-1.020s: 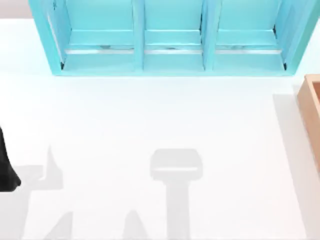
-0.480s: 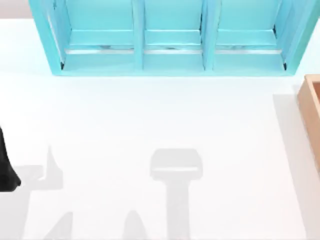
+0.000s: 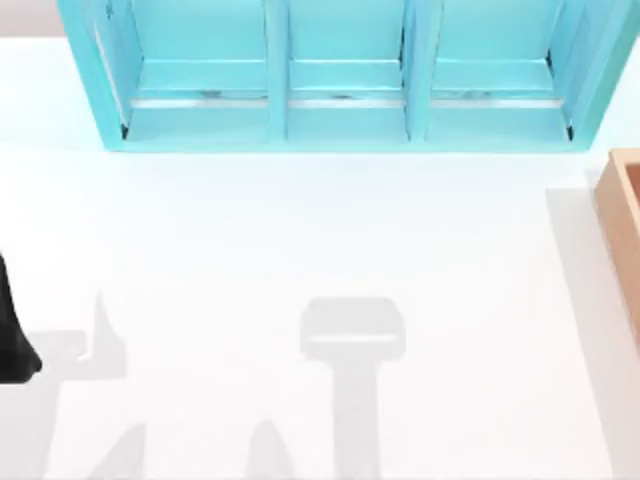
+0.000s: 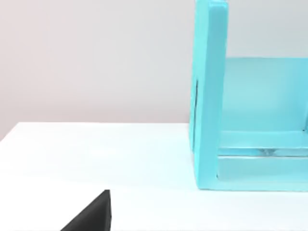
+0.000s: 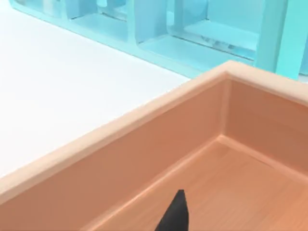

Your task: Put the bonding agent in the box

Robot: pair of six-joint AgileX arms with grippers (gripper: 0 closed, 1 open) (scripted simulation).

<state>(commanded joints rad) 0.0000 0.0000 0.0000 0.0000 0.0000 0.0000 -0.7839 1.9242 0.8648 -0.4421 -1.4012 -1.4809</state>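
Top view: nothing differs from the picture half a second ago; the shadows on the white table [image 3: 300,230] lie in the same places. The teal three-bay shelf unit [image 3: 340,75] stands along the far edge, its bays holding only their own shelves. A part of the tan box [image 3: 622,210] juts in at the table's right edge. A black piece of the left arm [image 3: 12,340] shows at the table's left edge; its fingers cannot be made out here.

Left wrist view: one dark fingertip of the left gripper [image 4: 91,216] pokes in over the table, with the shelf unit's end wall [image 4: 209,96] beyond the fingers. Whether these fingers are spread or pressed together I cannot tell.

Right wrist view: a single black fingertip of the right gripper [image 5: 174,214] hangs over the inside of the box [image 5: 144,144], whose wooden floor and thick walls surround the fingers; the part of the floor that shows is bare. The shelf unit stands beyond the box's far wall. The state of these fingers I cannot tell. The bonding agent's place, and which way it points, cannot be told.
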